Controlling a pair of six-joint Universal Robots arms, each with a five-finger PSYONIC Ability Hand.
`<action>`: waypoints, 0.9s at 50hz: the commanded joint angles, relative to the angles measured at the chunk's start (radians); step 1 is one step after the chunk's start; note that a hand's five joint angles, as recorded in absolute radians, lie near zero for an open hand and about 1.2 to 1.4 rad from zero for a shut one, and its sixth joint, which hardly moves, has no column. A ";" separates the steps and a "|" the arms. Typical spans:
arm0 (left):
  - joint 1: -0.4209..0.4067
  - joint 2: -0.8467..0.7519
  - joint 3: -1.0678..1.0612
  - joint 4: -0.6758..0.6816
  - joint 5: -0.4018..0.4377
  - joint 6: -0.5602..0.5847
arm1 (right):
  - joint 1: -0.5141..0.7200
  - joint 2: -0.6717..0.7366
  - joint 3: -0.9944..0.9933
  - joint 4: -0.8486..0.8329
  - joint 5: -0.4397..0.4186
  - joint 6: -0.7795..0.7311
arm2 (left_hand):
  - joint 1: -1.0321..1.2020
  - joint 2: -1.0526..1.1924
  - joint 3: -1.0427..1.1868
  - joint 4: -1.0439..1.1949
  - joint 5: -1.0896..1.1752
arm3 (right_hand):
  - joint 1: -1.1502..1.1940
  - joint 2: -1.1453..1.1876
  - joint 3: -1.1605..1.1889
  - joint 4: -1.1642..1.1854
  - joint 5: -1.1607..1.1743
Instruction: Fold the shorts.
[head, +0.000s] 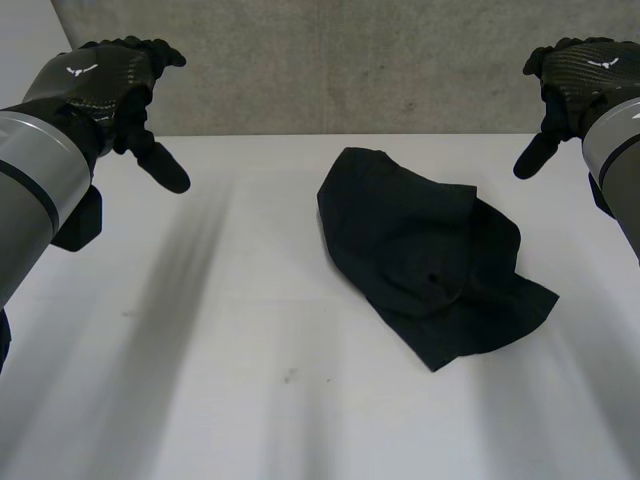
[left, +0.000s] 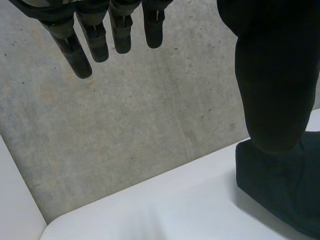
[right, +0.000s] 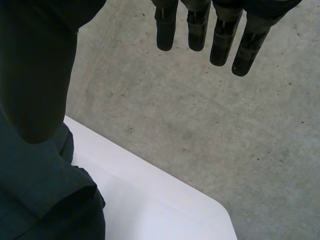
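Black shorts (head: 430, 260): crumpled on white table (head: 200, 380), toward 2 o'clock of centre | left hand (head: 105, 85): raised at 10 o'clock, fingers straight, apart, empty | right hand (head: 580, 75): raised at 2 o'clock, fingers likewise

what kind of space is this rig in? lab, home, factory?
Probably a lab test bench, not a home: plain white table, bare grey concrete surface behind it, and one crumpled black pair of shorts lying between the robot's open left hand and right hand.

Matt black cloth shorts (head: 425, 255) lie on a smooth white table (head: 220, 380) before rough grey concrete (head: 330, 65).
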 joint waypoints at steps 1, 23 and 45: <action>-0.001 -0.001 -0.024 0.017 0.004 -0.001 | 0.001 0.004 0.007 -0.002 -0.049 0.004 | -0.017 -0.029 -0.006 -0.028 -0.044 | -0.036 -0.057 -0.044 -0.068 -0.069; -0.042 0.028 -0.290 0.241 -0.007 0.001 | 0.003 0.674 -0.401 -0.099 -0.322 -0.052 | -0.017 -0.029 -0.006 -0.028 -0.044 | -0.036 -0.057 -0.044 -0.068 -0.069; 0.060 0.039 -0.371 0.271 -0.004 0.001 | 0.289 0.156 0.204 -0.030 -0.654 -0.181 | -0.017 -0.029 -0.006 -0.028 -0.044 | 1.186 1.165 1.178 1.154 1.153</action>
